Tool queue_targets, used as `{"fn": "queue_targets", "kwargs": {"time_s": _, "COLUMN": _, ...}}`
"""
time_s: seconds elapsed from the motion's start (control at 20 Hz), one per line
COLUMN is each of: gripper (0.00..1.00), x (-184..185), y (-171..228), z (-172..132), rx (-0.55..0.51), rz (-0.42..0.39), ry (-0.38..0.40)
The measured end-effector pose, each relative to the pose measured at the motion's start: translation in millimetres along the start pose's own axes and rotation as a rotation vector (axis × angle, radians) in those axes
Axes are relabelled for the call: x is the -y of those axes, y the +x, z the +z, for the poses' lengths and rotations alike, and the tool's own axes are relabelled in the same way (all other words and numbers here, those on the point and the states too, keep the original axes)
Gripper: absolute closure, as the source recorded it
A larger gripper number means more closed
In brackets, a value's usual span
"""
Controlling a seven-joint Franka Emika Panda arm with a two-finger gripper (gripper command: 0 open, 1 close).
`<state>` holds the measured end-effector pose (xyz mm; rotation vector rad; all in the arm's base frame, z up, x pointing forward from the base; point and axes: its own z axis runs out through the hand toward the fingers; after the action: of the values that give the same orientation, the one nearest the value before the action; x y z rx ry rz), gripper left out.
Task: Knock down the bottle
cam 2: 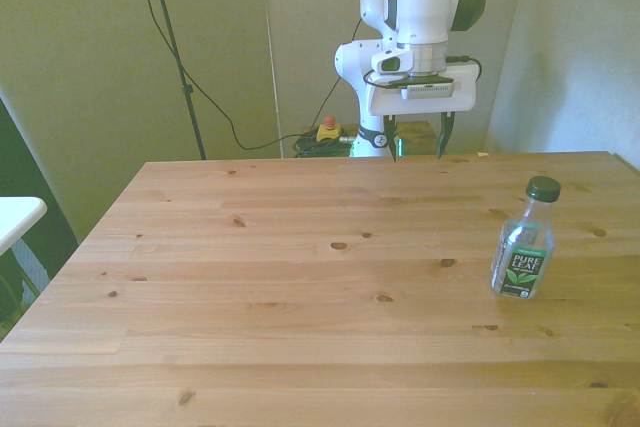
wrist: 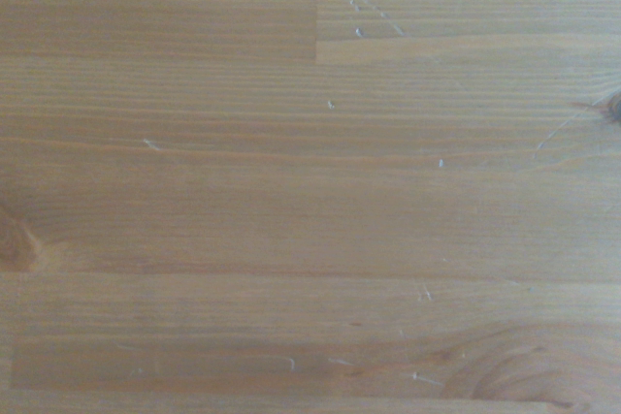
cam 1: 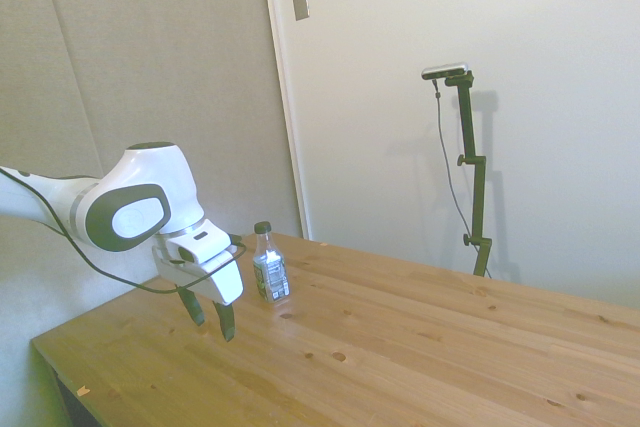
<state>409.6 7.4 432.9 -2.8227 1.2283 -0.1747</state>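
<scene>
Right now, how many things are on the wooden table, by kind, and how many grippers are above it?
Bottle, upright, clear with dark cap: 1
Gripper, open, holding nothing: 1
Table, wooden: 1
Total: 3

The white arm (cam 1: 130,209) reaches in low over the table, its wrist bent so that the gripper (cam 1: 210,315) points straight down. The two dark fingers (cam 2: 443,134) stand apart with a wide gap between them, holding nothing. Their tips hang about a hand's width above the wood, not touching it.
</scene>
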Motion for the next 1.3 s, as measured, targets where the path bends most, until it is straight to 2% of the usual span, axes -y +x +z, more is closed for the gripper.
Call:
{"fn": "queue_targets", "kwargs": {"time_s": 0.05, "gripper": 0.0, "x": 0, "y": 0, "z": 0, "rx": -0.001, "rz": 0.0, "ry": 0.001}}
{"fn": "queue_targets", "kwargs": {"time_s": 0.1, "gripper": 1.0, "x": 1, "y": 1, "z": 0, "rx": -0.003, "rz": 0.0, "ry": 0.003}}
{"fn": "queue_targets", "kwargs": {"time_s": 0.25, "gripper": 1.0, "x": 11, "y": 0, "z": -11, "rx": -0.016, "rz": 0.014, "ry": 0.018}}
{"fn": "queue_targets", "kwargs": {"time_s": 0.45, "gripper": 1.0, "x": 45, "y": -3, "z": -30, "rx": -0.04, "rz": 0.047, "ry": 0.042}}
{"fn": "queue_targets", "kwargs": {"time_s": 0.7, "gripper": 1.0, "x": 95, "y": 7, "z": -46, "rx": -0.052, "rz": 0.131, "ry": 0.079}}
{"fn": "queue_targets", "kwargs": {"time_s": 1.3, "gripper": 1.0, "x": 192, "y": 25, "z": -41, "rx": -0.093, "rz": 0.191, "ry": 0.096}}
